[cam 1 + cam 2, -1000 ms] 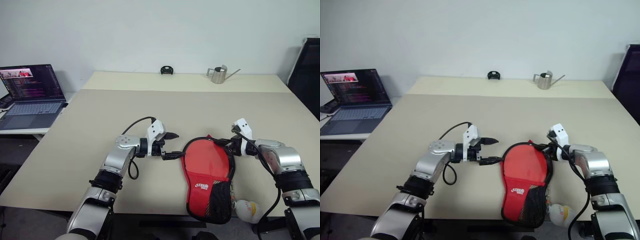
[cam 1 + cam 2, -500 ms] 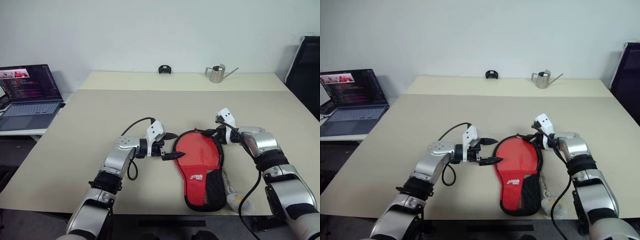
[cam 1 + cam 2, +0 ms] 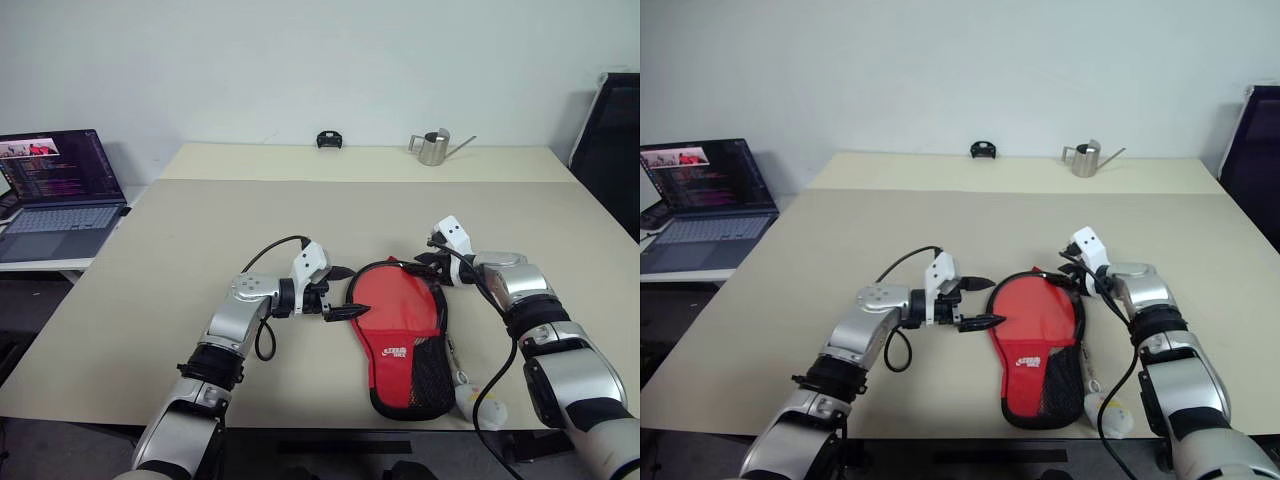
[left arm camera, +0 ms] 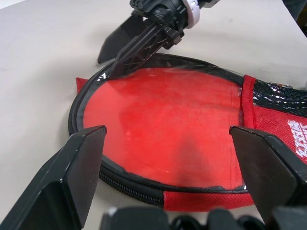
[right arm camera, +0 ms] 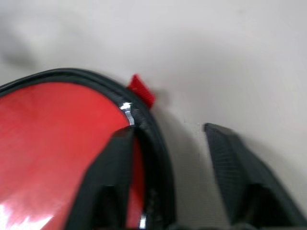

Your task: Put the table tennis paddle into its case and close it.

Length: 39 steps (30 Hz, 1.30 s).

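Observation:
The case (image 3: 398, 325) lies flat on the table, red side up, with its white logo and black mesh pocket toward the front edge. Its round end (image 4: 163, 115) lies between my two grippers. My left gripper (image 3: 345, 291) is open, level with the case's left rim, its lower fingertip (image 3: 990, 322) right at the black edging. My right gripper (image 3: 422, 264) is open at the round end's far right rim, one finger (image 5: 115, 163) over the edging (image 5: 153, 129) and the other (image 5: 235, 163) over bare table. The table tennis paddle is hidden.
A small white ball (image 3: 480, 408) lies by the table's front edge, right of the case. An open laptop (image 3: 60, 190) sits on a side desk at the left. A metal watering can (image 3: 433, 148) and a small black object (image 3: 328, 139) stand at the far edge.
My right gripper went from shut to open. It moved forward and left, and the case's round end slid left up to the left gripper's finger. The left arm stayed still.

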Available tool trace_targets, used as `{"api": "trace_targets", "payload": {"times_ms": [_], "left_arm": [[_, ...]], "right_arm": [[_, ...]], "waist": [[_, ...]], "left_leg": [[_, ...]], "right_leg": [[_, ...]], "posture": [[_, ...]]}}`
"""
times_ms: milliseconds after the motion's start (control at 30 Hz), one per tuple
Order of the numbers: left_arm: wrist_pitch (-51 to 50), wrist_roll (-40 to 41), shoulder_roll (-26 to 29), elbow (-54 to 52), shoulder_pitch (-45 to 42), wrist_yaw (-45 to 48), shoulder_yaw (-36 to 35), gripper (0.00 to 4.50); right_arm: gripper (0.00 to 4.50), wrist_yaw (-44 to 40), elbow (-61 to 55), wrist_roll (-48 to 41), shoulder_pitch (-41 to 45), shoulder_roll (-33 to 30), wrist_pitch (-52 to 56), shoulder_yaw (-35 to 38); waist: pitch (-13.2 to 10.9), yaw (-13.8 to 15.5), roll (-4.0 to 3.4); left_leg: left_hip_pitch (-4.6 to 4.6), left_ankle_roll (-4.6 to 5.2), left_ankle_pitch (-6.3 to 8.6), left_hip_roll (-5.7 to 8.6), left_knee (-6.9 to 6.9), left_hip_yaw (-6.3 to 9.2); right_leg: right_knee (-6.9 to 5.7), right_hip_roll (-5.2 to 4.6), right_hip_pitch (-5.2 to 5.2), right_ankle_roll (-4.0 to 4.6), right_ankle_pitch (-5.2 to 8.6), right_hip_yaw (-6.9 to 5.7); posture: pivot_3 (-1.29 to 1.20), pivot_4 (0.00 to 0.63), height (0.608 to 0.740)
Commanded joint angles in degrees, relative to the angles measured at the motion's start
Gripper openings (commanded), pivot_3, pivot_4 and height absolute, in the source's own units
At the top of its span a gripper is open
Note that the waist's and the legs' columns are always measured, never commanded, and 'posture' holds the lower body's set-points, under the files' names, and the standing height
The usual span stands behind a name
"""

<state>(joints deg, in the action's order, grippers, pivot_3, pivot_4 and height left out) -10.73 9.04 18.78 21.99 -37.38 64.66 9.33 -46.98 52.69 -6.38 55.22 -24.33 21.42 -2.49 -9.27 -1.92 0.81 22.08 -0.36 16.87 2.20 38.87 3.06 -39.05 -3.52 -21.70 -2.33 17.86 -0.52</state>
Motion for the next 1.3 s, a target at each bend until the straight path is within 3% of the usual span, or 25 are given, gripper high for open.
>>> {"api": "trace_targets", "payload": {"times_ms": [33,200,467,600,833,1033,1200,1300], "left_arm": [[1.16,0.56,-0.76,-0.81,-1.93,0.30,0.61,4.50],[3.11,-0.23,-2.96,2.80,-4.66,0.88,1.97,4.50],[9.92,-3.06,-7.69,15.13,-11.75,3.01,5.06,4.50],[13.90,-4.72,-10.39,22.21,-14.35,3.69,5.98,4.50],[18.86,-6.84,-13.41,30.36,-16.95,4.17,6.11,4.50],[21.62,-8.48,-14.82,35.57,-17.95,4.05,6.06,4.50],[22.94,-9.26,-15.67,37.48,-18.11,4.41,6.00,4.50],[23.32,-9.51,-15.93,37.79,-18.10,4.58,5.87,4.50]], "right_arm": [[3.03,1.91,-2.07,-4.23,3.15,-0.16,-0.10,5.92],[3.03,1.93,-15.30,-9.18,-1.18,-1.90,8.78,10.10],[3.03,1.58,-57.85,-20.49,-23.69,-10.71,32.74,13.85],[3.03,1.43,-73.56,-29.70,-33.63,-16.61,43.74,22.19],[3.03,2.64,-87.53,-43.25,-43.64,-21.12,56.94,36.65],[3.03,6.02,-96.47,-51.13,-52.21,-20.19,60.90,41.63],[3.03,8.12,-100.05,-52.28,-61.05,-20.86,59.21,41.73],[3.60,7.49,-101.32,-52.36,-65.77,-22.84,57.89,42.46]], "waist": [[-0.01,0.01,-0.01],[-0.01,0.21,-0.02],[-0.01,1.57,-0.02],[-0.02,1.73,-0.01],[-0.05,1.90,0.05],[-0.06,2.02,0.08],[-0.06,1.98,0.10],[-0.06,2.01,0.10]], "left_leg": [[0.01,0.00,0.00,0.00,0.00,0.00],[0.17,0.00,0.00,0.00,0.00,0.01],[0.89,0.00,0.00,0.08,0.06,0.07],[0.87,0.04,0.01,0.10,0.06,0.00],[0.71,0.32,0.11,0.05,0.07,0.05],[0.71,0.34,0.11,0.05,0.08,0.05],[0.69,0.35,0.10,0.08,0.09,0.02],[0.64,0.37,0.10,0.09,0.09,0.03]], "right_leg": [[0.00,0.00,-0.01,0.00,0.00,0.00],[0.06,-0.02,-0.07,0.00,0.00,-0.03],[0.07,-0.13,-0.60,-0.01,0.00,-0.16],[0.06,-0.12,-0.60,-0.01,0.00,-0.11],[-0.05,0.03,-0.48,-0.02,-0.01,-0.13],[-0.03,0.04,-0.45,-0.02,-0.01,-0.14],[-0.03,0.10,-0.43,-0.04,-0.02,-0.12],[-0.03,0.19,-0.36,-0.05,-0.03,-0.14]], "posture": [[0.00,0.150,0.740],[0.00,0.150,0.740],[0.00,0.150,0.740],[0.00,0.150,0.740],[0.00,0.150,0.740],[0.00,0.150,0.740],[0.00,0.150,0.740],[0.00,0.150,0.740]]}}
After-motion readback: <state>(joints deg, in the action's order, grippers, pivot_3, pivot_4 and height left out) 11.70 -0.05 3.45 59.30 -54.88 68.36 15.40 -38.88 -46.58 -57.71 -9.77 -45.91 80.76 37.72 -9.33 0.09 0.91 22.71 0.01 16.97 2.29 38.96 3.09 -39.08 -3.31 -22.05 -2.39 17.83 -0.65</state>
